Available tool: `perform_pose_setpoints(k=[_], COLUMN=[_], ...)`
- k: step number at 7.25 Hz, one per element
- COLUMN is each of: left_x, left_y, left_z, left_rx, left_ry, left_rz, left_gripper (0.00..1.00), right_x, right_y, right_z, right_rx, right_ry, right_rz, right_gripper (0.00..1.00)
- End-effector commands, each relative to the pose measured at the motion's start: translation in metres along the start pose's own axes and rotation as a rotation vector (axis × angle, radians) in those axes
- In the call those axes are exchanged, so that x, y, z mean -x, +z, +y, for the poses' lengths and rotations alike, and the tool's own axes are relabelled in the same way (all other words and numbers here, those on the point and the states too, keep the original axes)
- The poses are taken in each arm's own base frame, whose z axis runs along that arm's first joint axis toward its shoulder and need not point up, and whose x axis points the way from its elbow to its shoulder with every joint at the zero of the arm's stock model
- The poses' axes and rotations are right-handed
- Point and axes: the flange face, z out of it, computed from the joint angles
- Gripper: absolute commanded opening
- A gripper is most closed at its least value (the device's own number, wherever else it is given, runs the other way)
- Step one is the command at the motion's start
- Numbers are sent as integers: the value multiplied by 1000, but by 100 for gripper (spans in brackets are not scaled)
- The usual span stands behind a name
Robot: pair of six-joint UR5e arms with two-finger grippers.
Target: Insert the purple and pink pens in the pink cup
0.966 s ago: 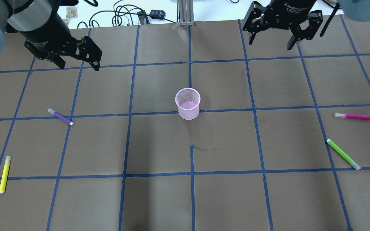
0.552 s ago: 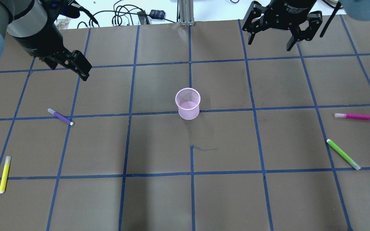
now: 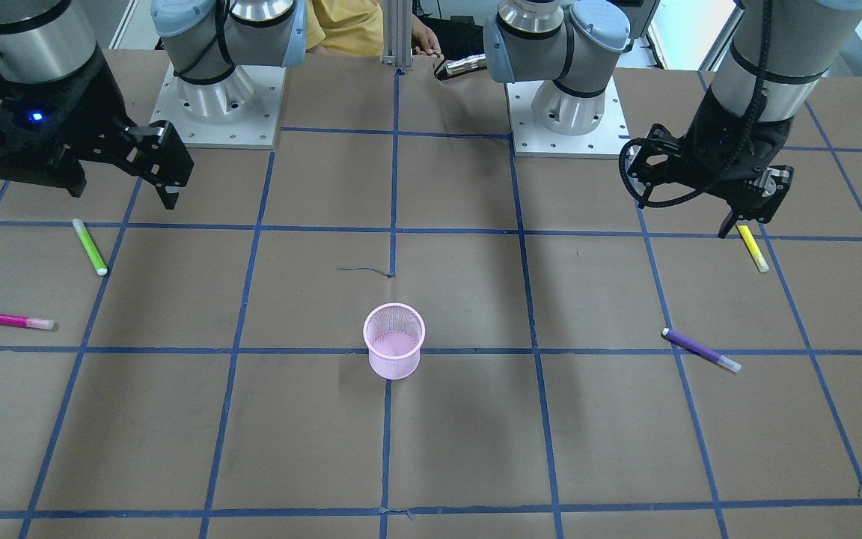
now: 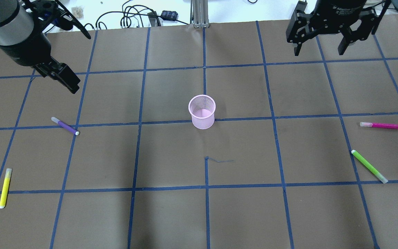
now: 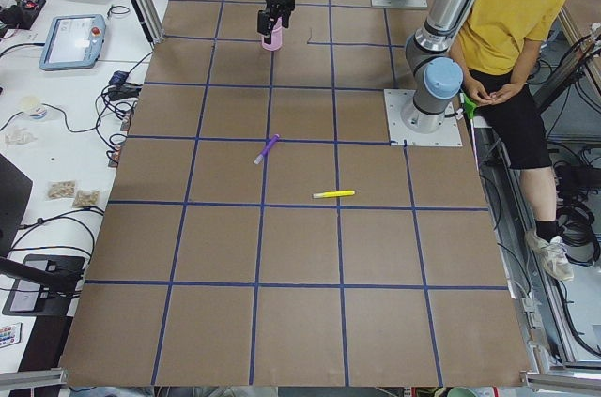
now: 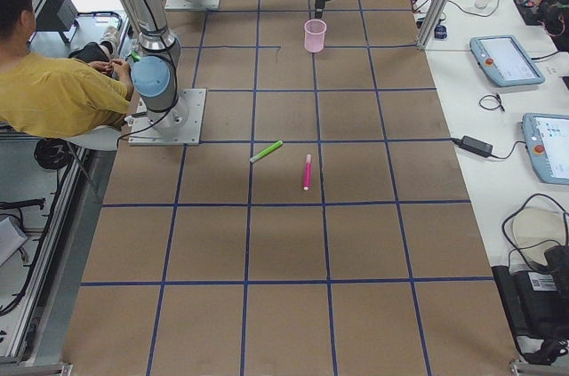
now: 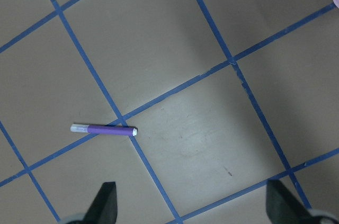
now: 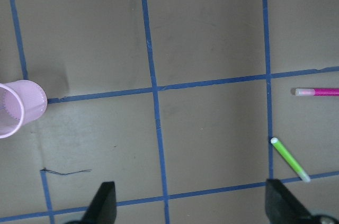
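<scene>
The left gripper (image 4: 70,83) hovers spread and empty over the counter (image 4: 171,214). The purple pen (image 4: 65,126) lies flat at its 6 o'clock, long axis 10-to-4, at the pink cup's (image 4: 202,111) 9 o'clock.

a pink mesh cup (image 3: 393,340) stands upright near the middle of a brown table (image 3: 476,449) gridded with blue tape. take 12 o'clock as the top edge, where the arm bases sit. from the cup, the purple pen (image 3: 700,350) lies flat at 3 o'clock, well apart. the pink pen (image 3: 10,320) lies flat at 9 o'clock, near the edge. a green pen (image 3: 90,246) lies between 9 and 10 o'clock, and a yellow pen (image 3: 752,248) between 2 and 3. the right gripper (image 3: 123,191) hangs at 10 o'clock, fingers spread. the left gripper (image 3: 745,223), seen edge-on, overlaps the yellow pen's upper end.
</scene>
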Motion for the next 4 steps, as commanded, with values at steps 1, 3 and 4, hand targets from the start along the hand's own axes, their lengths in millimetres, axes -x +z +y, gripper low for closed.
perform_pose_setpoints(k=[1, 3, 4], left_x=[52, 76, 87], left_y=[24, 74, 95], left_z=[20, 13, 4], left_rx=[-8, 3, -9], left_ry=[115, 289, 306], left_rz=[66, 112, 77], left_gripper=[100, 100, 100], right_x=[-83, -172, -204], right_y=[13, 33, 54], right_z=[-15, -29, -37], right_rx=[33, 50, 82], right_ry=[-68, -229, -291], right_rz=[4, -14, -37], right_gripper=[100, 100, 100])
